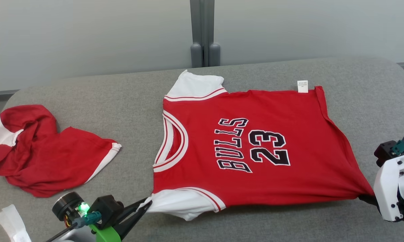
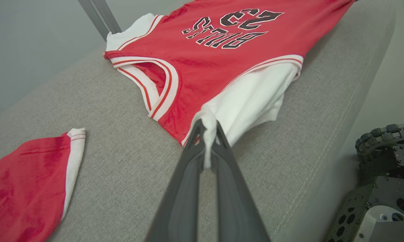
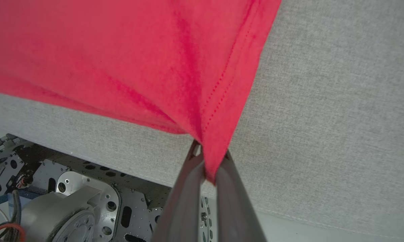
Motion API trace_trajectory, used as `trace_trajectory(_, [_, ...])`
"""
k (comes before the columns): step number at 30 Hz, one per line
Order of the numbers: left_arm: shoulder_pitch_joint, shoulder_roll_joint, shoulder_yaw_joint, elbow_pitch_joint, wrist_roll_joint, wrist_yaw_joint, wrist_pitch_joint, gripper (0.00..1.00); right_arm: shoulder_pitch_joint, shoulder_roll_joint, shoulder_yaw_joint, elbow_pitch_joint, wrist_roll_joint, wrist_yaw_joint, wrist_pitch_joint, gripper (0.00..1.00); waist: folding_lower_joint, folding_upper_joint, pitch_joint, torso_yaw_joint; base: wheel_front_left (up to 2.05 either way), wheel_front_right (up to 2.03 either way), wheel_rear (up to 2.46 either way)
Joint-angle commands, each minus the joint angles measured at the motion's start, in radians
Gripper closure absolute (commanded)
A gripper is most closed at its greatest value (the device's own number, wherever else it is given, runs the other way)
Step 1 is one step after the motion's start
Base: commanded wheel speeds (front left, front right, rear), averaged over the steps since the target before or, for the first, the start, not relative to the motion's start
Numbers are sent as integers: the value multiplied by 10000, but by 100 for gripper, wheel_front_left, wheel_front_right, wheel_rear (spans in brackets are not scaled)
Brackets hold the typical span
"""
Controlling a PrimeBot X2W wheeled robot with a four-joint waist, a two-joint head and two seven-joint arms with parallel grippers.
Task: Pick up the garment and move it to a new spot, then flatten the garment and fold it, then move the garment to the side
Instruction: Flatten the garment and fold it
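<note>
The garment (image 1: 255, 148) is a red Bulls 23 jersey with white sleeves, spread flat on the grey cushion with its collar to the left. My left gripper (image 1: 147, 203) is shut on the near white sleeve (image 2: 252, 97), and the left wrist view shows the cloth pinched between the dark fingers (image 2: 188, 161). My right gripper (image 1: 368, 199) is shut on the near hem corner at the right; in the right wrist view the red fabric (image 3: 148, 64) funnels down into the closed fingers (image 3: 229, 178).
A second red and white garment (image 1: 37, 149) lies crumpled at the left of the cushion (image 1: 104, 101). The cushion's near edge runs just under both grippers, with my wheeled base (image 3: 71, 198) below it. A wall and a grey post (image 1: 203, 30) stand behind.
</note>
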Motion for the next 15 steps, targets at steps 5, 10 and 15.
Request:
trace_trajectory(5, [-504,33,89,-90,97,53,262,100,-462,18,-43,-91,-58,-19,279,100,1,0,492,-100,0,0,0])
trace_trajectory(10, [-1252,-65,175,106,232,6,424,100,-1104,88,-125,-42,-193,-19,609,100,1,0,1188,-167,0,0,0])
trace_trajectory(15, [-2240,-185,74,416,356,-64,556,100,-1767,216,-289,88,-315,-19,828,100,1,0,1961,-181,0,0,0])
